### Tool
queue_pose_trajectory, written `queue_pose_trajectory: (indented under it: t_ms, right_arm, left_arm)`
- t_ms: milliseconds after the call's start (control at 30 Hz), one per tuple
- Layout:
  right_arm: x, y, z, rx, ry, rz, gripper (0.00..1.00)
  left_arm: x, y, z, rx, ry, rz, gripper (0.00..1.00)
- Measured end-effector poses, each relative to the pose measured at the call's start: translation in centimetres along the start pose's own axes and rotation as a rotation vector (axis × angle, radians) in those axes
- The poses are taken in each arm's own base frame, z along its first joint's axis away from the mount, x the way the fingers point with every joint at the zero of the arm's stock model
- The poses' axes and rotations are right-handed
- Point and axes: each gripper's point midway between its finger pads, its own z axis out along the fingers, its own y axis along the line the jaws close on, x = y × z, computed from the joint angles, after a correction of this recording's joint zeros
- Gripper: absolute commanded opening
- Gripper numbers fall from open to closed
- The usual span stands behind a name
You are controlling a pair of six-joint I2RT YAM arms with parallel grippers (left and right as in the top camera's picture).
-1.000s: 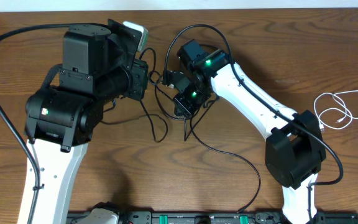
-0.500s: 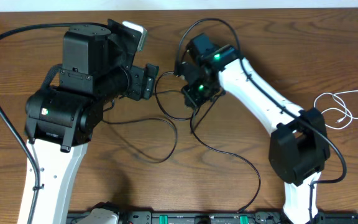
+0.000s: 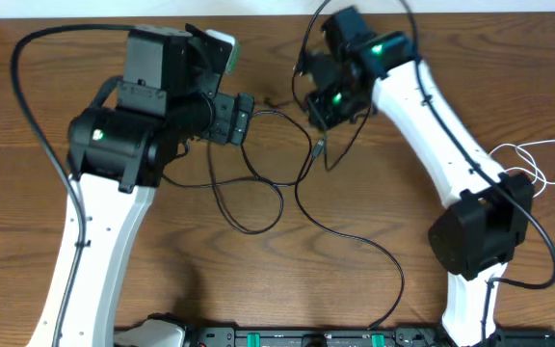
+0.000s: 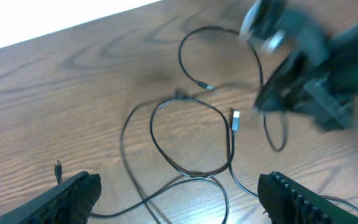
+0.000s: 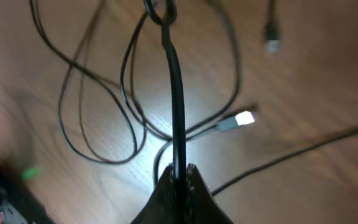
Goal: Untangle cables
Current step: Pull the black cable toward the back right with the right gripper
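Mid-separation: right pincer (image 5: 178, 174) nips a black cable (image 5: 174, 87), left pincer (image 4: 179, 186) wide & empty; next prob. needs left to pin the loose loop (image 4: 188, 172) on desk (image 3: 509, 58).

The left pincer (image 3: 243, 118) has opened; its jaws now stand wide apart. The right pincer (image 5: 178, 173), clamped on one thin black cable (image 5: 176, 93), has moved toward the far edge of the brown wooden surface (image 3: 258, 284). The black cable tangle (image 3: 258, 183) has spread into looser loops.
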Motion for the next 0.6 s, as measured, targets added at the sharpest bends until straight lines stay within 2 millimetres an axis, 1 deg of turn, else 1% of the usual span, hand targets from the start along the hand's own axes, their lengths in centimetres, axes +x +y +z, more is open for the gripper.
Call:
queue_pose_trajectory:
  t_ms: [167,200,267,367,467,600]
  right_arm:
    - [-2.6,-1.0,-5.1,0.054,-0.108,0.003,0.01]
    - [-3.0,-1.2,-6.4,0.067,-0.132,0.004,0.01]
    - [-3.6,-1.4,-8.3,0.082,-0.172,0.005,0.01]
    - [-4.4,-1.6,-11.4,0.103,-0.237,0.005,0.01]
    - [-5.1,-1.7,-14.9,0.127,-0.316,0.001,0.01]
    - [-5.7,-1.3,-19.4,0.174,-0.426,-0.016,0.01]
  left_arm:
    - [0.4,0.1,1.3,0.002,0.036,-0.004,0.86]
    - [0.4,0.1,1.5,0.003,0.041,-0.005,0.86]
    - [0.4,0.1,1.6,0.003,0.043,-0.005,0.86]
    - [0.4,0.1,1.6,0.003,0.043,-0.005,0.86]
    - [0.4,0.1,1.6,0.003,0.043,-0.005,0.86]
    - [0.4,0.1,1.6,0.003,0.044,-0.005,0.86]
